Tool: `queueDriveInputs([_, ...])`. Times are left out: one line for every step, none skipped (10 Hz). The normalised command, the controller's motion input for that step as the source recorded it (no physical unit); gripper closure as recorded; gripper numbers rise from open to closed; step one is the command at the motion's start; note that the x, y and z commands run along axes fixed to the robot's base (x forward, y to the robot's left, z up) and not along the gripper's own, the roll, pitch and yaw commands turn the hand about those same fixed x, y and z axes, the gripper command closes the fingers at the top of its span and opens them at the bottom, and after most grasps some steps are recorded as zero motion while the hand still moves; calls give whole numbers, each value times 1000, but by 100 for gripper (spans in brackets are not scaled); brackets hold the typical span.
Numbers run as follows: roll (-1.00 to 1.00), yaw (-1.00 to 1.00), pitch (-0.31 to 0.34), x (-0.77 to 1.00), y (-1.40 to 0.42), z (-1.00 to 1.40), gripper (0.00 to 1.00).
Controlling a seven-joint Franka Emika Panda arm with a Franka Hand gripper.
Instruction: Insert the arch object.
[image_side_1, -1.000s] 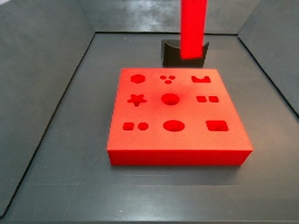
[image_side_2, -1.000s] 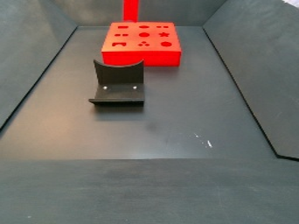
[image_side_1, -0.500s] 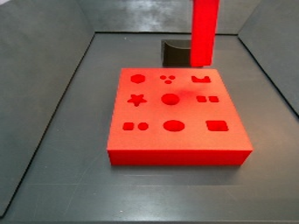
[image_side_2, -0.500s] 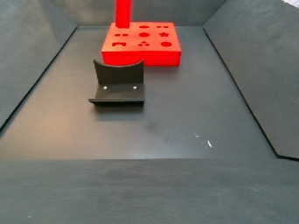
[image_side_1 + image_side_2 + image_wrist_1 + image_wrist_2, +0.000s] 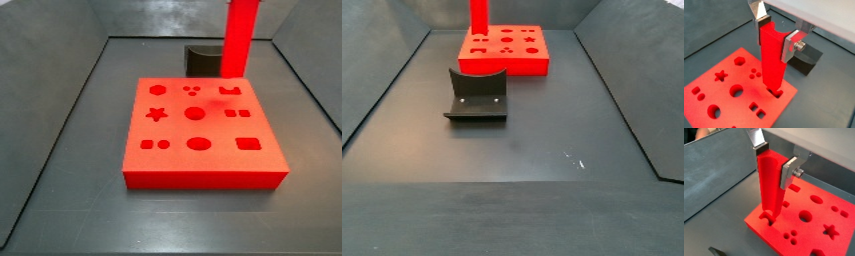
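Observation:
The arch object, a long bright red bar (image 5: 771,62), hangs upright in my gripper (image 5: 776,35), whose silver fingers are shut on its upper end; both wrist views show this (image 5: 775,162). The bar's lower end (image 5: 767,215) sits right over the arch-shaped cutout (image 5: 776,93) near a far corner of the red board (image 5: 725,100). I cannot tell whether it touches the board. In both side views only the bar (image 5: 241,40) (image 5: 478,18) shows over the board (image 5: 201,180) (image 5: 505,66); the gripper is above the frame.
The dark fixture (image 5: 476,95) stands on the grey floor in front of the board in a side view and behind it in the other (image 5: 203,58). It is close beside the bar in a wrist view (image 5: 807,60). Grey walls enclose the floor.
The bar has shifted sideways along the board's far edge toward the arch-shaped cutout and come down a little. The board and fixture have not moved.

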Motion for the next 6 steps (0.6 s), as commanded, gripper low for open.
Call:
queueDriveInputs([0,340,-13,449,106,-260,100])
queueDriveInputs([0,471,-11,411,140,-226,100])
queueDriveInputs([-20,297,-3,149,3,-86,100])
queueDriveInputs([30,160,0,31,0,-34,100])
queueDriveInputs([57,11,0,0,-17,-40,100])
queueDriveInputs([80,0,0,0,0,-86,100])
